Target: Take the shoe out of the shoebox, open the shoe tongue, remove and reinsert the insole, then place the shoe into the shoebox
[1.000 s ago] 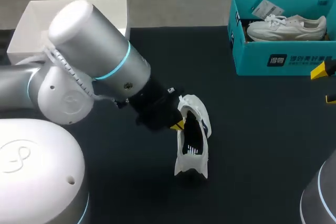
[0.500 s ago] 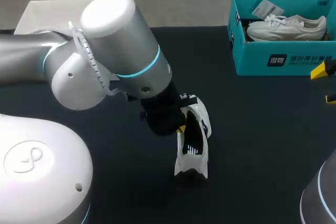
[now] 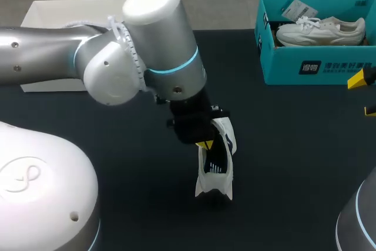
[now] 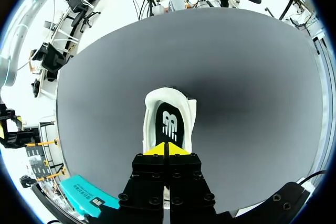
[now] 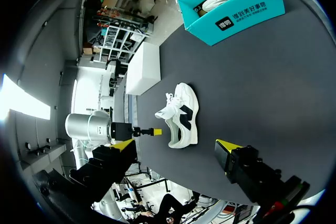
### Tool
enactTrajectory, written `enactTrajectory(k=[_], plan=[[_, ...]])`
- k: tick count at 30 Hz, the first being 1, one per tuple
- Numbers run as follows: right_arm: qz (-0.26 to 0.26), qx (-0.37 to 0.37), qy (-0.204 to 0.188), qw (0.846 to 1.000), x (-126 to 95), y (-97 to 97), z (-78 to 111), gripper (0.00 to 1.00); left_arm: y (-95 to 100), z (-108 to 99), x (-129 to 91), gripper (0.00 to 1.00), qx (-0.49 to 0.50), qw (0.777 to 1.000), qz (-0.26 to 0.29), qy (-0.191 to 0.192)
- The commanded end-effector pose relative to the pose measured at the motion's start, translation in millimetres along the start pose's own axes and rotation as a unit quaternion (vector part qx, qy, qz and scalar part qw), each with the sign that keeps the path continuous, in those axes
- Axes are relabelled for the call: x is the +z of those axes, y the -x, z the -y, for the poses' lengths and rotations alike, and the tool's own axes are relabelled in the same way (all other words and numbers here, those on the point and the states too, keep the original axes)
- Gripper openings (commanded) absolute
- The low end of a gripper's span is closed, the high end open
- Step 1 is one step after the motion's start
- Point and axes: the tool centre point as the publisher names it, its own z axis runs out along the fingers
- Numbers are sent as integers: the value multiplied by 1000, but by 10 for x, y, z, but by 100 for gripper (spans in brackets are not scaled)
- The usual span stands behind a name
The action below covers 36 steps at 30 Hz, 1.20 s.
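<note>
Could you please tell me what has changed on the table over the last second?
The left arm swung its wrist toward the table's right and far side, pivoting over the shoe. Its end effector kept its tips at the shoe's opening. Nothing was visibly taken hold of or let go. The shoe, the shoebox and the right end effector stayed where they were.

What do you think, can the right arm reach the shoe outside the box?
Probably yes. Nothing stands between the open right gripper and the shoe. The left gripper is at the shoe's opening, though, crowding that end.
</note>
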Motion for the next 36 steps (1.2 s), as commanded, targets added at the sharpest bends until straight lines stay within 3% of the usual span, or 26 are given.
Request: enactTrajectory(k=[1,14,36], plan=[[1,0,1,1000,5,1,9,100,138,-59,191,0,1,1000,-10,-8],[1,0,1,1000,5,1,9,100,95,109,426,0,27,998,-36,-35],[1,0,1,1000,5,1,9,100,-51,111,924,0,-9,997,-63,-46]])
